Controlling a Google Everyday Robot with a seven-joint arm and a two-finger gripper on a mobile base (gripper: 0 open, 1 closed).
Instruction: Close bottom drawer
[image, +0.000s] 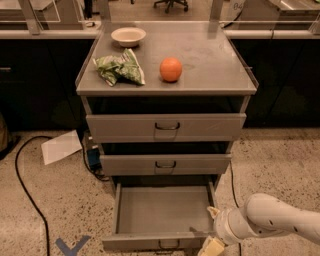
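The bottom drawer of the grey metal cabinet is pulled wide open; it is a shallow empty tray with a low front panel and a small dark wire handle. The middle drawer and the taller top drawer stand slightly out. My white arm comes in from the lower right. My gripper sits at the front right corner of the bottom drawer, with one cream finger near the drawer's right wall and another below at the picture's bottom edge.
On the cabinet top lie a white bowl, a green crumpled bag and an orange. A sheet of paper and a black cable lie on the speckled floor at left. Blue tape marks the floor.
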